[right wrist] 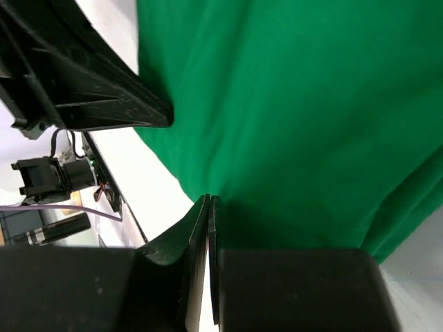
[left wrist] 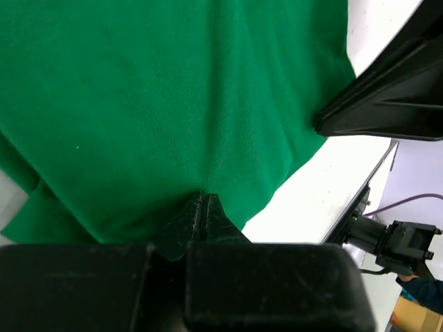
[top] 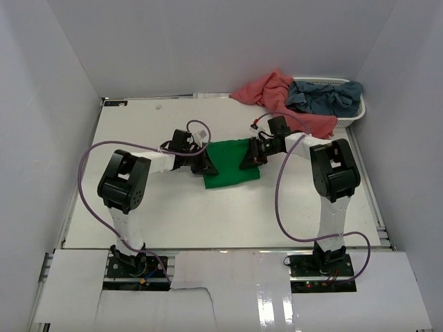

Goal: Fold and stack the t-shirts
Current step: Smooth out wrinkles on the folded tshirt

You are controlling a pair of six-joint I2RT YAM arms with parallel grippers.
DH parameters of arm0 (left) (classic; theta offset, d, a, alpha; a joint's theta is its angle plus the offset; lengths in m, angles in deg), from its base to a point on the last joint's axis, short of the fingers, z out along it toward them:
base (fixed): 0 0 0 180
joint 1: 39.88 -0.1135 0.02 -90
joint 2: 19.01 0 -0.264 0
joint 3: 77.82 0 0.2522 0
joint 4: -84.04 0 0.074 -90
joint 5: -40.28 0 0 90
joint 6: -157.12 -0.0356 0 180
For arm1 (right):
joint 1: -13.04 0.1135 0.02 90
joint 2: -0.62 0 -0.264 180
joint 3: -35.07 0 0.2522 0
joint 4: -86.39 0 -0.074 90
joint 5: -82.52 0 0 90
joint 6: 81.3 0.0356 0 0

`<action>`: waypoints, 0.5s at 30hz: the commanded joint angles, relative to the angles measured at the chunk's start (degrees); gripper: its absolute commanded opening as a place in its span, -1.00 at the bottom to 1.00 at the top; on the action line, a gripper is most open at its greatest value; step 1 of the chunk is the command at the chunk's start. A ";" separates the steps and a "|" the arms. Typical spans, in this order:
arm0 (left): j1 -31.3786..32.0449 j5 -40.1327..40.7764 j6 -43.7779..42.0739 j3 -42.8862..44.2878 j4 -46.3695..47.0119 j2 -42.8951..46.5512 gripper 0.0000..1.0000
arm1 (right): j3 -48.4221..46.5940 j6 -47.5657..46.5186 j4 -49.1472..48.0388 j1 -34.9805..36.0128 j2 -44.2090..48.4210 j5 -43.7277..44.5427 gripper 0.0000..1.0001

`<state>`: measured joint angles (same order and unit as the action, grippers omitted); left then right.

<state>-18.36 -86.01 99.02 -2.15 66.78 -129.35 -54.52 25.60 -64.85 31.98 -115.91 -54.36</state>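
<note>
The bright green t-shirt (top: 232,164) lies folded into a small rectangle in the middle of the table. My left gripper (top: 207,167) is at its left edge and my right gripper (top: 248,158) at its right edge. In the left wrist view the jaws (left wrist: 201,196) are shut on the green cloth (left wrist: 173,104), with creases running to the tips. In the right wrist view the jaws (right wrist: 209,198) are shut on the green shirt's edge (right wrist: 291,104). The salmon-pink t-shirt (top: 273,93) lies crumpled at the back right. The grey-blue t-shirt (top: 325,95) is heaped in the basket.
A white slatted basket (top: 354,116) stands at the back right corner, with the pink shirt draped over its front left side. White walls close in the table on three sides. Each wrist view shows the other gripper's dark finger (left wrist: 387,97) (right wrist: 83,90) close by.
</note>
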 commanded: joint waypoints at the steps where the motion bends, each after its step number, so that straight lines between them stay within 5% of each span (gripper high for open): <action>1: 0.63 -1.07 -0.26 -1.52 0.79 3.29 -1.00 | 0.95 -1.44 2.30 0.13 -0.89 -1.12 -0.84; 15: 0.63 6.32 -3.95 -0.74 -8.09 2.24 -1.00 | 9.64 -3.02 6.44 -4.52 3.06 9.52 -0.85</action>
<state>-17.81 -82.69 97.01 -3.54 61.94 -128.15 -47.15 24.97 -61.59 28.60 -115.04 -50.90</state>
